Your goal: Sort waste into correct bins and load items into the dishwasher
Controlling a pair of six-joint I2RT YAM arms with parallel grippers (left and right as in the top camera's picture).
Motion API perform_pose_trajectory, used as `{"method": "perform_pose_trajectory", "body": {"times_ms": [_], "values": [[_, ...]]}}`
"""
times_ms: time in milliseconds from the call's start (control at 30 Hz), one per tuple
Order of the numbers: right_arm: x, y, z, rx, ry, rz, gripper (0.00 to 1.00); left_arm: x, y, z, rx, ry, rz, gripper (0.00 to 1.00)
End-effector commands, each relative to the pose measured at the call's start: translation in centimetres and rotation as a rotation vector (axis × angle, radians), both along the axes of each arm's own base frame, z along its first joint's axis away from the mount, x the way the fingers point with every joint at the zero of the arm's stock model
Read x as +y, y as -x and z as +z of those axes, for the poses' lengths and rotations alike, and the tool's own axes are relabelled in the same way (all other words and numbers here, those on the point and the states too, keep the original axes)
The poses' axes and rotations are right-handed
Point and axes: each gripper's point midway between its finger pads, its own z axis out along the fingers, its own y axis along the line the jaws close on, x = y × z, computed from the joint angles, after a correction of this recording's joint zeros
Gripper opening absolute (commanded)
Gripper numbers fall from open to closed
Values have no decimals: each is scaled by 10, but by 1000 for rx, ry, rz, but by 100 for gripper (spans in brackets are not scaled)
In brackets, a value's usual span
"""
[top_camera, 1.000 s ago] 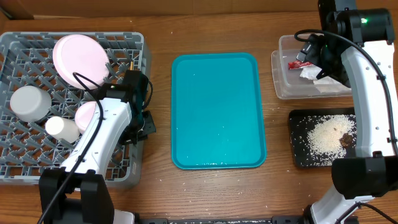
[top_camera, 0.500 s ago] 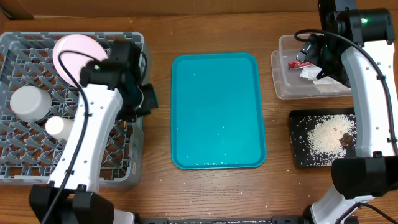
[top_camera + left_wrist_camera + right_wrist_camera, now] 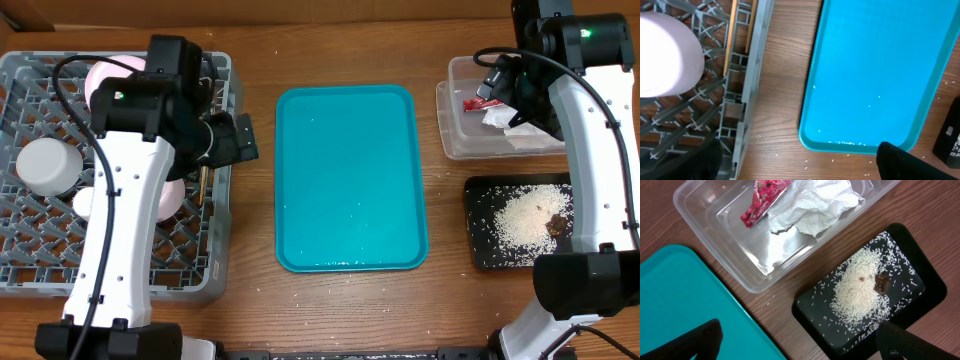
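Observation:
My left gripper (image 3: 236,140) hangs open and empty over the right wall of the grey dishwasher rack (image 3: 40,265). Thin wooden chopsticks (image 3: 730,35) lie in the rack beside the small white dish (image 3: 662,55). The pink plate (image 3: 100,75), a pale bowl (image 3: 45,165) and the small white cup (image 3: 85,202) also rest in the rack, partly hidden by my arm. Over the clear tub (image 3: 455,140) my right gripper (image 3: 508,92) is open and empty. The red wrapper (image 3: 760,202) and white napkin (image 3: 810,205) lie in that tub. Rice (image 3: 857,287) and a brown scrap (image 3: 882,282) sit in the black tray (image 3: 815,310).
A large teal serving tray (image 3: 350,180) lies in the middle of the wooden table, with a few rice grains along its near edge (image 3: 850,144) and on the wood beside it. The left arm's cable loops above the rack.
My left gripper has opened, lifted out of the rack and moved toward the back right edge. The chopsticks now lie loose in the rack. The right arm has not moved.

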Motion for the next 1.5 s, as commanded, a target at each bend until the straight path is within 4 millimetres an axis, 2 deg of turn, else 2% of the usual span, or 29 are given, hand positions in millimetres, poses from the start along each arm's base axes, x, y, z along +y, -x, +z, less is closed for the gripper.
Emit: {"method": "perform_pose_trajectory", "body": {"times_ms": [0, 167, 333, 467, 633, 767, 933, 1467], "values": [[-1, 1, 14, -42, 2, 6, 100, 4, 1, 28, -97, 16, -6, 100], [-1, 1, 14, -43, 2, 6, 100, 29, 11, 65, -236, 11, 82, 100], [-1, 1, 14, -43, 2, 6, 100, 79, 33, 87, -308, -6, 285, 100], [-1, 1, 14, -43, 2, 6, 100, 118, 58, 89, -288, -3, 484, 100], [-1, 1, 14, -43, 2, 6, 100, 154, 78, 84, -247, -2, 679, 100], [-1, 1, 14, -43, 2, 6, 100, 179, 101, 79, -206, 35, 920, 100], [-1, 1, 14, -43, 1, 6, 100, 184, 118, 74, -154, 47, 1003, 100], [-1, 0, 14, -45, 1, 6, 100, 188, 122, 74, -147, 15, 1013, 100]]}}
